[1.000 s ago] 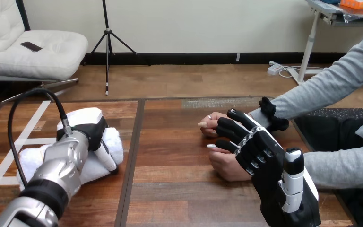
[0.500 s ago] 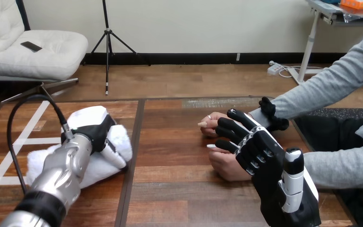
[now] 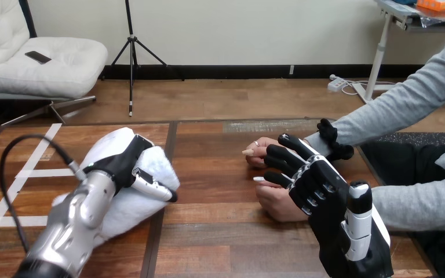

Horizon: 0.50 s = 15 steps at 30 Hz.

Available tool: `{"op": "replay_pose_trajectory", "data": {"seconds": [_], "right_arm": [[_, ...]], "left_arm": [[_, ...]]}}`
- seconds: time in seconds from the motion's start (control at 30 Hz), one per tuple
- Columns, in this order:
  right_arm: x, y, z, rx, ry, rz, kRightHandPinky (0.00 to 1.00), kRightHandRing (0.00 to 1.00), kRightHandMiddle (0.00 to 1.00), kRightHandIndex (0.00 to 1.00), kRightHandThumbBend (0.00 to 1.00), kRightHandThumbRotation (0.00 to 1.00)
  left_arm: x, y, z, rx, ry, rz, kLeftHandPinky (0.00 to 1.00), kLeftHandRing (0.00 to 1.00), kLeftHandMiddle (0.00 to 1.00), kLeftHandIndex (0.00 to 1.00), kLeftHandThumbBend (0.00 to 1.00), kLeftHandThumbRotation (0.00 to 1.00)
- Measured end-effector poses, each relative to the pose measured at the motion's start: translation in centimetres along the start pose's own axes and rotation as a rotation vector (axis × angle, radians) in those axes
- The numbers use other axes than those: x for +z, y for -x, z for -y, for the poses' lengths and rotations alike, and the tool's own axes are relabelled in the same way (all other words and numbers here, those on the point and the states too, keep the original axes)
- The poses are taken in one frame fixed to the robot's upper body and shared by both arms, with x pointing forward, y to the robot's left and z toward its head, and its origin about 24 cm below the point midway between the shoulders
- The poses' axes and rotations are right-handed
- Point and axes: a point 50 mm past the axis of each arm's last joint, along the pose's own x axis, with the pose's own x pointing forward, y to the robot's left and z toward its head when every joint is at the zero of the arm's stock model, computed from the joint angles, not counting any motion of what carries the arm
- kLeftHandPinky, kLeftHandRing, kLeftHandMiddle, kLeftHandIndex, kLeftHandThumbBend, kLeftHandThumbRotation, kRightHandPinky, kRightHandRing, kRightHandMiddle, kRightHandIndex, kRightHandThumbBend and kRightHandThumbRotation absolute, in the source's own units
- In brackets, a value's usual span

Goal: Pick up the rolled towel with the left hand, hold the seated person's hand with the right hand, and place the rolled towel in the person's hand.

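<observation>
White rolled towel (image 3: 132, 207), partly hidden under clasping left hand (image 3: 119, 159)

The wooden table (image 3: 220, 243) has a dark seam (image 3: 171, 136) running from far edge to near edge, left of centre. White tape strips (image 3: 35, 152) cross its left part. A pale patch (image 3: 266, 125) marks the far edge.

Rolled towel (image 3: 128, 207) at the tabletop's (image 3: 220, 231) left, in the left robot hand (image 3: 121, 159); person's hands (image 3: 278, 202) at right, under the right robot hand (image 3: 318, 185).
</observation>
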Motion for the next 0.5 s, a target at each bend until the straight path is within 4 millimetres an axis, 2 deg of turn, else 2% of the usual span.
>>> {"op": "replay_pose_trajectory", "data": {"seconds": [0.5], "right_arm": [[-0.2,0.6,0.0,-0.010,-0.004,-0.020,0.87,0.87,0.85,0.86,0.83,1.00]], "left_arm": [[0.0,2.6,-0.4,0.079,0.234,0.097,0.30,0.35,0.40,0.43,0.66,0.00]]}}
